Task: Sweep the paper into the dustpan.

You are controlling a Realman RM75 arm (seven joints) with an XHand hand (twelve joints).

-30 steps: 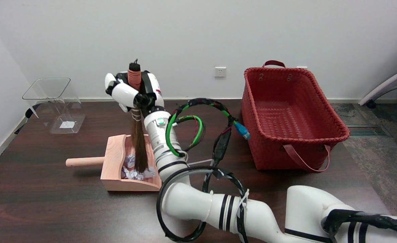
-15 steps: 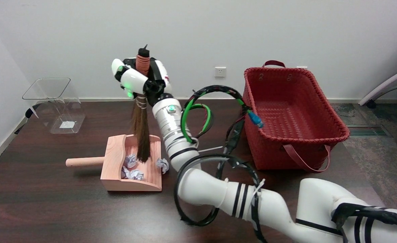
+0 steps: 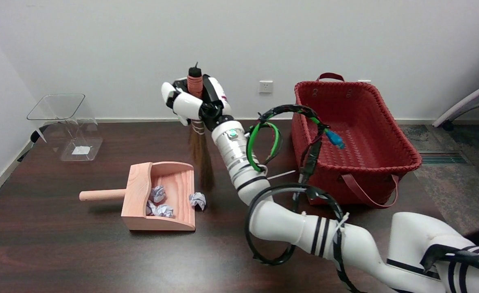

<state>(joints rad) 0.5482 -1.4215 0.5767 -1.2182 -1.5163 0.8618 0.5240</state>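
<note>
1. Paper: three crumpled paper balls [image 3: 158,201] lie inside the dustpan [image 3: 141,191], toward its closed handle side.
2. A fourth paper ball [image 3: 197,200] sits on the counter [image 3: 60,252] just outside the dustpan's open mouth, touching or nearly touching its edge.
3. Dustpan is light wood, flat on the counter in the left-middle area, round handle [image 3: 101,195] pointing toward the left edge, open mouth facing right.
4. Brush [image 3: 202,156]: dark bristles hang down, tip just right of the dustpan's far right corner, above and beyond the loose ball. Whether the tip touches the counter, cannot tell.
5. Right hand [image 3: 194,101] grips the brush by its reddish-brown wrapped handle; fingers [image 3: 184,106] clamped around it, handle top poking out above the hand. Brush held roughly upright, slightly tilted.
6. Right arm [image 3: 296,232] reaches in from the lower right, with black and green cables looped along it.
7. Red woven basket [image 3: 402,162] stands on the counter's right side, well apart from the dustpan.
8. Clear plastic container [image 3: 66,122] near the far left corner.
9. Wall socket [image 3: 265,86] on the white wall behind.
</note>
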